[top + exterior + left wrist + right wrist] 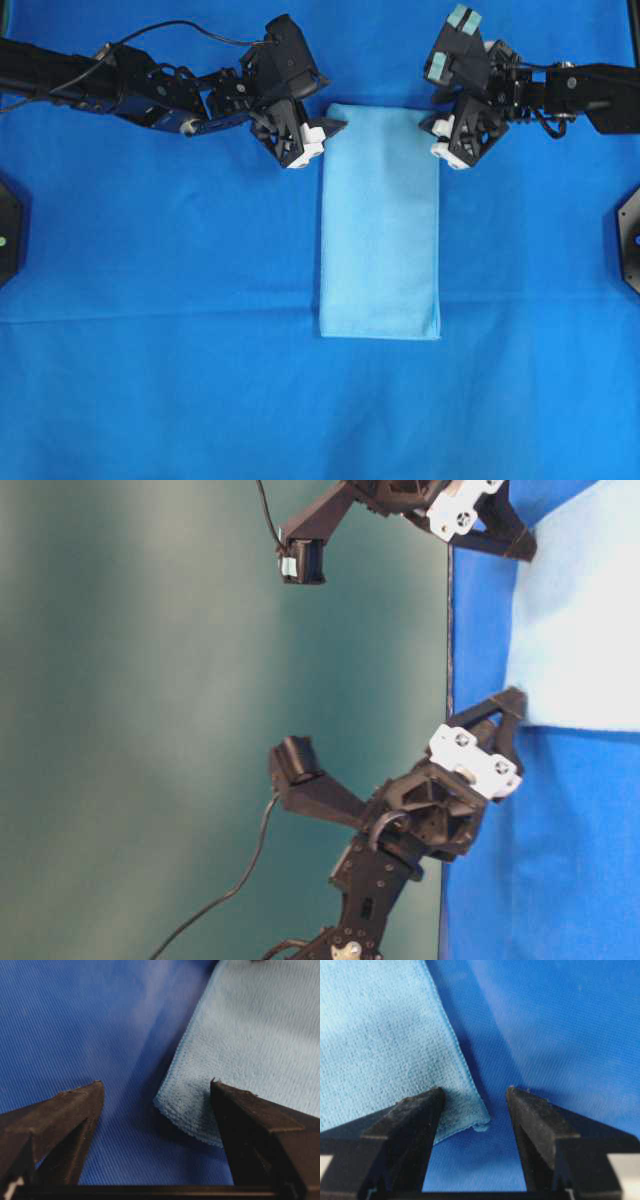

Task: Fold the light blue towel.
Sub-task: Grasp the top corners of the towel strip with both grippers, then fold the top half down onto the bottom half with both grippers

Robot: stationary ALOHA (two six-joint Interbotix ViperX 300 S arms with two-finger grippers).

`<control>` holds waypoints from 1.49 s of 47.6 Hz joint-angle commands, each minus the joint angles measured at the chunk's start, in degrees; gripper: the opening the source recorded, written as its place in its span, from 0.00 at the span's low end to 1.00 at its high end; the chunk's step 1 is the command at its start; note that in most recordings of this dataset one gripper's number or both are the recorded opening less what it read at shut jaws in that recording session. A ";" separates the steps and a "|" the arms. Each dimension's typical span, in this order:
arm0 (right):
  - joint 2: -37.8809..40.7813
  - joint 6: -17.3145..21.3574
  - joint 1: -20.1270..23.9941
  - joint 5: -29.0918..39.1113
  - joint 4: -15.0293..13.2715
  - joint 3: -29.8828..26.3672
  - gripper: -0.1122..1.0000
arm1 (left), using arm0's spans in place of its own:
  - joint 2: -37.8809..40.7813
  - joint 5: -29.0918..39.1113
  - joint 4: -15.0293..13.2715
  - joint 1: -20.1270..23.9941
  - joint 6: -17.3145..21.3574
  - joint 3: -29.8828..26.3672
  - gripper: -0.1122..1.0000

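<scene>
The light blue towel [380, 220] lies flat on the table as a long narrow rectangle, its length running from far to near. It also shows in the table-level view as a pale patch [580, 610]. My left gripper [322, 135] is down at the towel's far left corner, open. In the left wrist view the left gripper [156, 1085] has that corner [185, 1110] between its fingers, untouched. My right gripper [437, 128] is at the far right corner, open. In the right wrist view the right gripper [475, 1090] straddles the hemmed corner [479, 1121], its left finger over the cloth.
A deep royal-blue table covering [160, 380] spreads under everything, with a faint crease across it level with the towel's near edge. Black fixtures sit at the left edge [8, 230] and the right edge [630, 235]. Both arms reach in from the far sides.
</scene>
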 commanded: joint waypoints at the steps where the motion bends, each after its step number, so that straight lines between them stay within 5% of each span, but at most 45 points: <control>1: 0.00 -0.09 0.26 -0.09 -0.09 -0.79 0.64 | -0.79 1.23 0.09 0.00 0.09 -0.97 0.81; 9: -0.09 0.35 0.26 0.79 -0.09 -0.53 0.57 | -0.79 3.60 0.18 0.18 0.79 -0.97 0.54; 17: -0.35 0.79 0.26 2.81 0.09 -0.26 0.18 | -0.79 3.96 0.18 0.18 4.75 -1.14 0.20; 19: -0.35 0.88 0.26 3.34 0.18 -0.26 0.15 | -0.88 4.04 0.18 0.18 5.10 -1.23 0.15; 48: -6.15 1.32 0.35 8.61 0.18 -0.70 0.15 | -4.13 6.42 0.18 0.70 9.76 -3.96 0.14; 71: -10.11 2.20 2.55 10.99 0.79 0.18 0.15 | -7.82 10.11 0.18 -1.58 9.76 -2.90 0.14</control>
